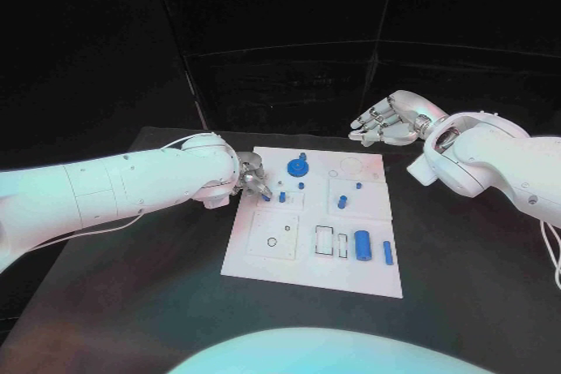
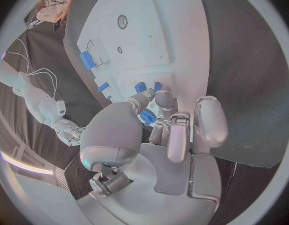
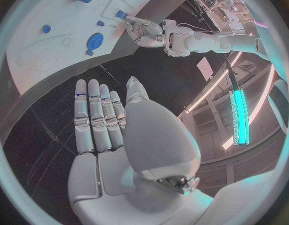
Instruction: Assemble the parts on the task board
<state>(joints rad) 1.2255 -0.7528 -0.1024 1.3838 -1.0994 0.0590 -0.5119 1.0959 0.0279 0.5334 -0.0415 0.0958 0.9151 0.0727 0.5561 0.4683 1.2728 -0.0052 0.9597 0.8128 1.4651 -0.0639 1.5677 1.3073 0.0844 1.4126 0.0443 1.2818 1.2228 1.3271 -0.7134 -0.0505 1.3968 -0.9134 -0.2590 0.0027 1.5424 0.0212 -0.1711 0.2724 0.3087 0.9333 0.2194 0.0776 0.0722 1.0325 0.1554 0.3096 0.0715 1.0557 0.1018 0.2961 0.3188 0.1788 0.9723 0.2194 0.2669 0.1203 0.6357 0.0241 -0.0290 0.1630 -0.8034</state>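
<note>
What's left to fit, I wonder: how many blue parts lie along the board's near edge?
2: a blue cylinder and a slimmer blue bar beside it, near the right corner. None seems hidden there.

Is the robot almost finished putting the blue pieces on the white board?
Not yet, it seems. A blue gear and a few small blue pegs appear to stand on the task board. The left hand pinches a small blue part at the board's edge. A blue cylinder and bar lie loose. The right hand hovers open.
</note>
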